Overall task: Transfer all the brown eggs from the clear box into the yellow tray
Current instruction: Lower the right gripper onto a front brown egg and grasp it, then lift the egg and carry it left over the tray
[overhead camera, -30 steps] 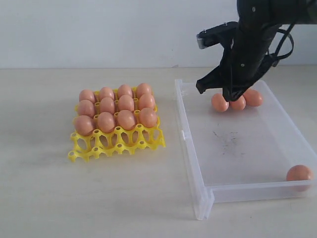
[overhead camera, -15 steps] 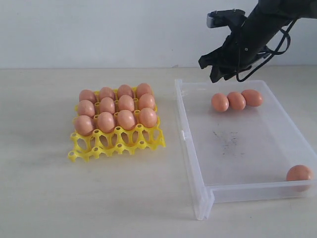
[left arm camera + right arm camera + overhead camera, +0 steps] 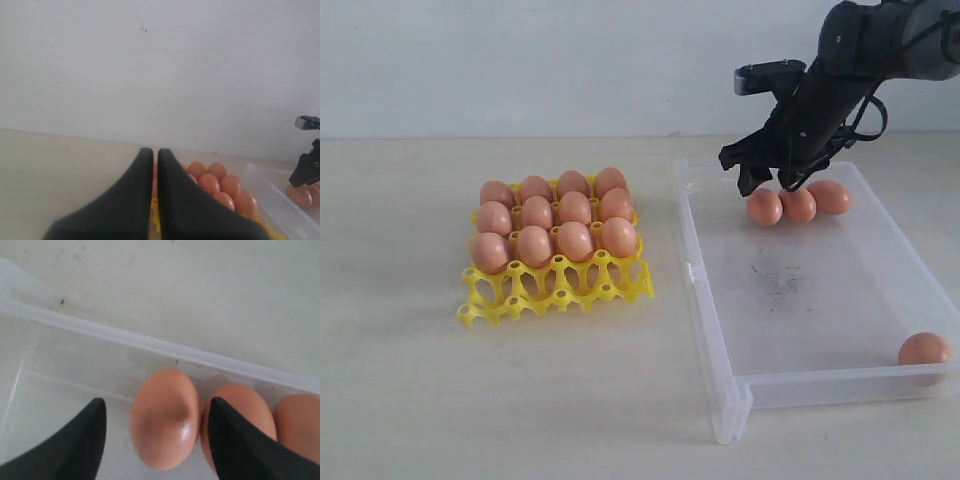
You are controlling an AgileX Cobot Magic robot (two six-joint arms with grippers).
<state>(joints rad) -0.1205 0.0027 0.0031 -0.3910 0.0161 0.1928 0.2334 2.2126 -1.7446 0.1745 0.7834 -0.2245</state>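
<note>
Our right jaws stand spread either side of the end egg (image 3: 162, 417) of three by the box's (image 3: 840, 385) far wall, gripping nothing; our left jaws are closed, empty. We judge the egg light, slick and fragile: pinch gently across its middle.

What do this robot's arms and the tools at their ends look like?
The right arm is glossy black, with thin black cables looping beside it and a small dark box near the wrist. The right tool and the left tool each have two matte black fingers, broad at the base and tapering to blunt tips. No markings show.
</note>
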